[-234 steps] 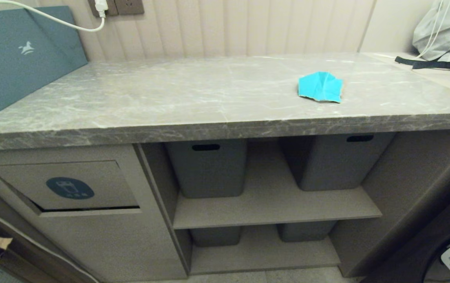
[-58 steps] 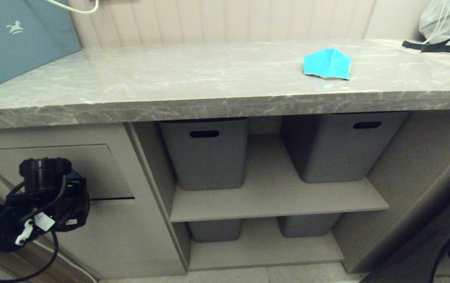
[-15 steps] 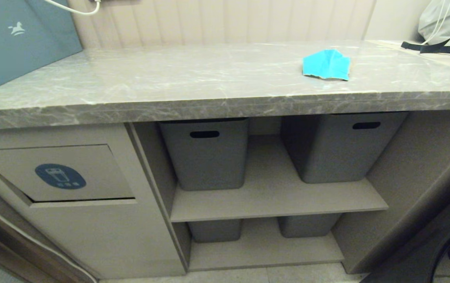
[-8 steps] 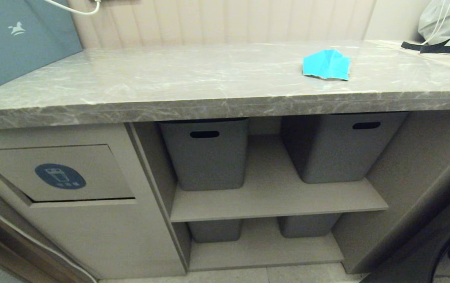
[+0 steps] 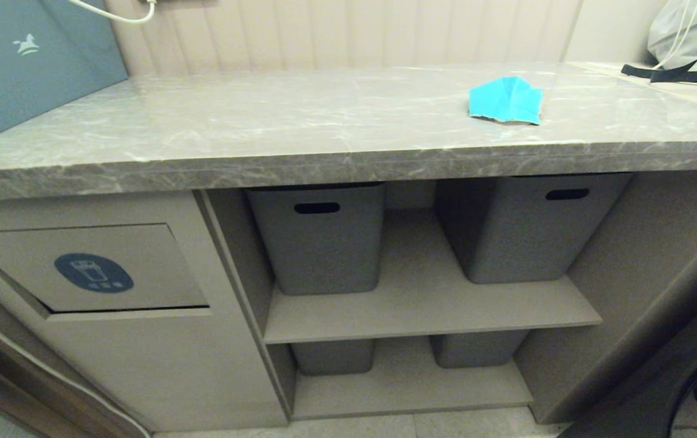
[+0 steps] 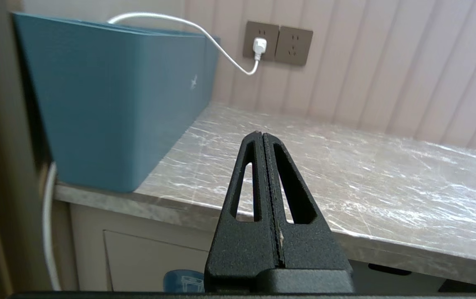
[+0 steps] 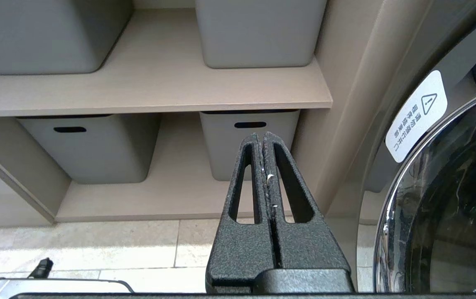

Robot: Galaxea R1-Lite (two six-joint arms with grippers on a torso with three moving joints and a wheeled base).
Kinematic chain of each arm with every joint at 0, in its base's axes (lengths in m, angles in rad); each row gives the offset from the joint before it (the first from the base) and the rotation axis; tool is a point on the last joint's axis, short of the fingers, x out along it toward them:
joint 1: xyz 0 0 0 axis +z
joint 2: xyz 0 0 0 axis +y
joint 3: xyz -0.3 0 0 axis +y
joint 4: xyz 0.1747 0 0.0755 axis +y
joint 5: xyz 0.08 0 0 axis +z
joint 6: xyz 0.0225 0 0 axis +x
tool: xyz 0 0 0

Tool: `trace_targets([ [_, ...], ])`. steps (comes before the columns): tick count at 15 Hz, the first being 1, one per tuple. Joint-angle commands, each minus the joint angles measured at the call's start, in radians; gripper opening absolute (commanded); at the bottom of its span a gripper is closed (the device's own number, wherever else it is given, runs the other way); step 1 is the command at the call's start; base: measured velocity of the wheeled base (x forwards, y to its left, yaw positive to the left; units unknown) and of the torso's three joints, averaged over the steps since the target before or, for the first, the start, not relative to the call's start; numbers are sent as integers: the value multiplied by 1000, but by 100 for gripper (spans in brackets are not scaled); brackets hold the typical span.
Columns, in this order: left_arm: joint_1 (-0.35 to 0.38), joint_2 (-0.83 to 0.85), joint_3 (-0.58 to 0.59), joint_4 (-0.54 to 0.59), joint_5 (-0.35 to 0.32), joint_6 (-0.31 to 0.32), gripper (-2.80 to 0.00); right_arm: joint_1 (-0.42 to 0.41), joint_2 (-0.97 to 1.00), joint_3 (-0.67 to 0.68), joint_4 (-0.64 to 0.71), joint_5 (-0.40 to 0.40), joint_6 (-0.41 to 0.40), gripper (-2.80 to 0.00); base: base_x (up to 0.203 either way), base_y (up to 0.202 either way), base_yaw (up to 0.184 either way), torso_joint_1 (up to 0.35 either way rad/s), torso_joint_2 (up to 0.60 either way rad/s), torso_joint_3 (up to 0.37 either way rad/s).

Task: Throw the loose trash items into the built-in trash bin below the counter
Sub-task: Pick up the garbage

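Note:
One turquoise scrap of crumpled paper [image 5: 506, 100], a loose trash item, lies on the grey marble counter [image 5: 263, 121] toward its right end. Below the counter at the left is the built-in trash bin's beige flap [image 5: 142, 267] with its dark-blue oval sticker [image 5: 93, 272], tilted slightly ajar at the bottom. Neither arm shows in the head view. My left gripper [image 6: 261, 133] is shut and empty, pointing over the counter's [image 6: 346, 174] front edge, with the sticker [image 6: 182, 280] just below it. My right gripper [image 7: 261, 135] is shut and empty, parked low before the shelves.
A big dull-blue box [image 5: 14, 61] stands at the counter's left end, with a white cable [image 6: 204, 37] to a wall socket behind it. Grey tubs [image 5: 318, 237] sit on the open shelves [image 5: 427, 310]. A washing machine door [image 7: 450, 199] is at the right, a grey bag [image 5: 689, 36] at the far right.
The head view is the same over the last second. Before that, the left arm was at the bin flap and has since left the view; the flap is uncovered again.

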Motion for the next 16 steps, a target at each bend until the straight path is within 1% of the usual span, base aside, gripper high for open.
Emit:
trace_targets([
  [1, -5, -56, 6, 18, -2, -1, -280, 0, -2, 0, 0, 1, 0, -280, 0, 0, 0, 0, 0, 0],
  [2, -14, -59, 5, 31, -12, -3, -280, 1, -2, 0, 0, 1, 0, -280, 0, 0, 0, 0, 0, 0],
  [3, -32, -36, 13, 37, -42, -10, -280, 2, -2, 0, 0, 1, 0, -280, 0, 0, 0, 0, 0, 0],
  [5, -47, -1, 44, 46, -98, -48, -280, 0, -2, 0, 0, 1, -2, -280, 0, 0, 0, 0, 0, 0],
  [6, -47, 0, 64, 47, -104, -53, -280, 0, -2, 0, -2, 1, -2, -280, 0, 0, 0, 0, 0, 0],
  [9, -47, -29, 178, 35, -106, -66, -280, 2, -2, 0, 0, 1, 0, -280, 0, 0, 0, 0, 0, 0],
  [10, -44, -52, 188, 36, -104, -60, -280, 2, -2, 0, 0, 1, 0, -280, 0, 0, 0, 0, 0, 0],
  [11, -38, -67, 192, 41, -97, -39, -280, 0, -2, 0, 0, 1, -1, -280, 0, 0, 0, 0, 0, 0],
  [13, -32, -90, 242, 49, -49, 49, -280, 2, -2, 0, 0, 1, 0, -280, 0, 0, 0, 0, 0, 0],
  [14, -32, -111, 273, 50, -25, 79, -280, 1, -2, 0, 0, 1, -1, -280, 0, 0, 0, 0, 0, 0],
  [16, -31, -164, 328, 75, -5, 147, -280, 2, -2, 0, 0, 1, 0, -280, 0, 0, 0, 0, 0, 0],
])
